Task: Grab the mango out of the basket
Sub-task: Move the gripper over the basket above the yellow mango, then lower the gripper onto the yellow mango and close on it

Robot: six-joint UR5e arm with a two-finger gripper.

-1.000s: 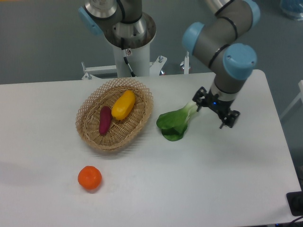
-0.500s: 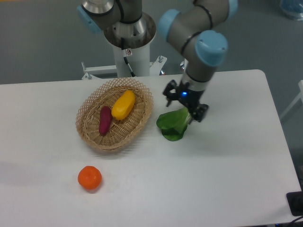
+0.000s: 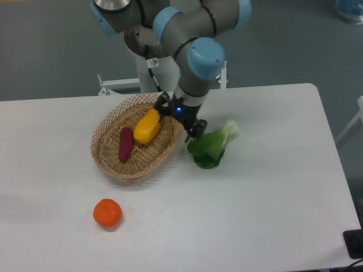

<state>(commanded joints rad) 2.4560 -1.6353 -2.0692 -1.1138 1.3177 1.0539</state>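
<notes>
Camera view: end effector [image 3: 180, 116] over right rim of basket [image 3: 108, 161]
Fingers: spread apart, holding nothing
Mango [image 3: 147, 126]: in basket, just left

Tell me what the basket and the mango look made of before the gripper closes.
The basket looks like tan woven wicker, matte, with an open-weave rim. The mango has smooth, slightly glossy yellow skin; whether it is real fruit or a plastic replica cannot be told.
</notes>
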